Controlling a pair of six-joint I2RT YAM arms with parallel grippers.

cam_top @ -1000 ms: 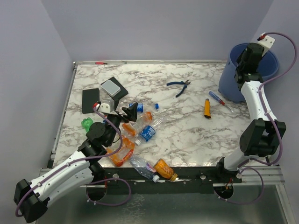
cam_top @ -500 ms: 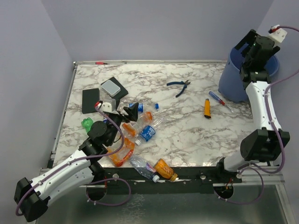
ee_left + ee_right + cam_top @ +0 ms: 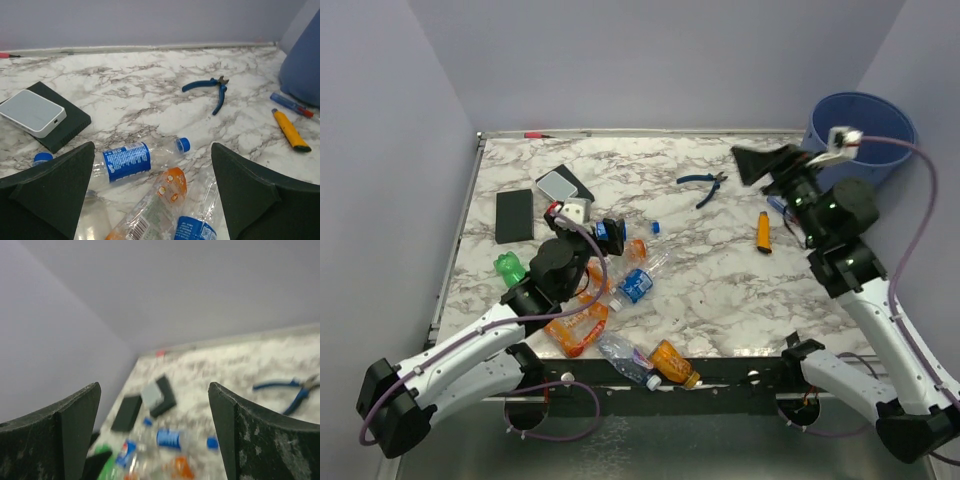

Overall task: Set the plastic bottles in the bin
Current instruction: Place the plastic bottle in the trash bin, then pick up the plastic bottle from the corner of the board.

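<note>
Several plastic bottles (image 3: 620,272) lie in a heap at the table's front left, with a green one (image 3: 507,266) beside them and an orange one (image 3: 675,364) at the front edge. My left gripper (image 3: 608,232) hovers open well above the heap. In the left wrist view a blue-labelled bottle (image 3: 127,160) and an orange-labelled bottle (image 3: 160,200) lie between its wide fingers (image 3: 50,190). The blue bin (image 3: 865,125) stands at the back right. Left of the bin, my right gripper (image 3: 765,165) hangs open and empty in the air. Its wrist view is blurred and faces the bottle heap (image 3: 170,438).
Blue pliers (image 3: 702,183), an orange-handled tool (image 3: 763,232) and a screwdriver (image 3: 782,210) lie between the heap and the bin. A flat black slab (image 3: 514,215) and a white device on a black box (image 3: 563,185) sit at the back left.
My right arm has swung from over the bin up and left over the table, and its jaws have opened. My left gripper has barely moved above the bottle heap.
</note>
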